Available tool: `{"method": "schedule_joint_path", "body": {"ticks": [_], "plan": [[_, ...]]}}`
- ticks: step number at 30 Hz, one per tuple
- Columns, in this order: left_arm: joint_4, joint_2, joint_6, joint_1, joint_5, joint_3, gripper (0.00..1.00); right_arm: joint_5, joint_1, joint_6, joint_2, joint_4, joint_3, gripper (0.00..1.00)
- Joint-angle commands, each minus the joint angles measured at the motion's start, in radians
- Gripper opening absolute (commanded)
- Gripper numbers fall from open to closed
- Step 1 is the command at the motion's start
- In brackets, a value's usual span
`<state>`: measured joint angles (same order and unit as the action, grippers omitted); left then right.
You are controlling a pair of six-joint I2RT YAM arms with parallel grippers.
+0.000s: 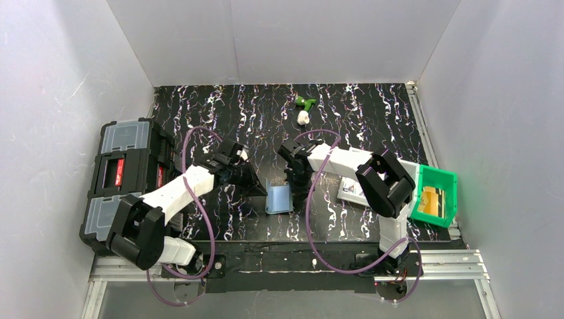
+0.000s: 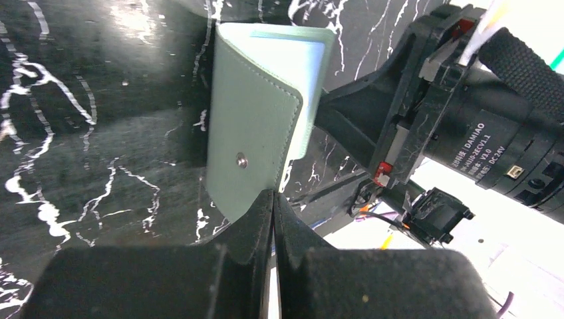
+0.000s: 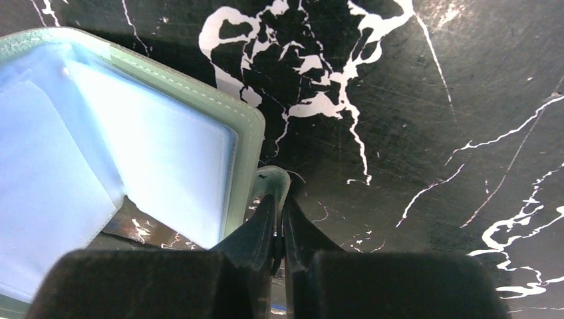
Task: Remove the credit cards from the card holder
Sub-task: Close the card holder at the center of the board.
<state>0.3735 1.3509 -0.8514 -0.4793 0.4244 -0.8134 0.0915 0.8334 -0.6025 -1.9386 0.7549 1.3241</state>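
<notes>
The grey-green card holder (image 1: 278, 198) stands on the black marbled table between my two grippers. In the left wrist view its outer flap (image 2: 253, 126) shows a metal snap. My left gripper (image 2: 274, 197) is shut on that flap's lower edge, and it also shows in the top view (image 1: 256, 187). In the right wrist view the holder (image 3: 153, 153) lies open, showing pale blue inner sleeves. My right gripper (image 3: 278, 189) is shut on its small snap tab (image 3: 273, 178), and it also shows in the top view (image 1: 296, 193). I cannot tell the credit cards apart from the sleeves.
A big black toolbox (image 1: 123, 179) sits at the left edge. A green plastic bin (image 1: 435, 195) sits at the right. A flat white item with printed marks (image 1: 350, 190) lies partly under the right arm. A small green and white object (image 1: 304, 107) lies at the back.
</notes>
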Motion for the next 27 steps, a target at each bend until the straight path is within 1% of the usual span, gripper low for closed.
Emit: {"method": "schedule_joint_path", "body": {"ticks": [1, 6, 7, 10, 13, 16, 20, 27], "plan": [[0.011, 0.045, -0.023, -0.054, -0.017, -0.047, 0.00, 0.018, 0.009, -0.012, -0.016, -0.023, 0.041, 0.05], [-0.007, 0.126, -0.046, -0.097, -0.034, -0.075, 0.00, 0.011, 0.009, -0.027, 0.001, -0.033, 0.023, 0.05], [-0.013, 0.143, -0.049, -0.103, -0.034, -0.084, 0.02, 0.009, 0.009, -0.031, 0.008, -0.039, 0.017, 0.05], [-0.022, 0.187, -0.055, -0.117, -0.039, -0.107, 0.12, 0.001, 0.009, -0.040, 0.033, -0.046, 0.002, 0.09], [-0.025, 0.223, -0.059, -0.123, -0.050, -0.123, 0.16, -0.016, 0.008, -0.048, 0.061, -0.046, -0.009, 0.13], [-0.020, 0.257, -0.062, -0.124, -0.066, -0.129, 0.15, -0.036, 0.006, -0.058, 0.088, -0.036, -0.014, 0.19], [-0.010, 0.294, -0.069, -0.123, -0.098, -0.128, 0.11, -0.057, 0.002, -0.064, 0.124, -0.028, -0.022, 0.28], [0.003, 0.345, -0.071, -0.125, -0.128, -0.134, 0.08, -0.025, 0.000, -0.068, 0.157, -0.051, -0.022, 0.30]]}}
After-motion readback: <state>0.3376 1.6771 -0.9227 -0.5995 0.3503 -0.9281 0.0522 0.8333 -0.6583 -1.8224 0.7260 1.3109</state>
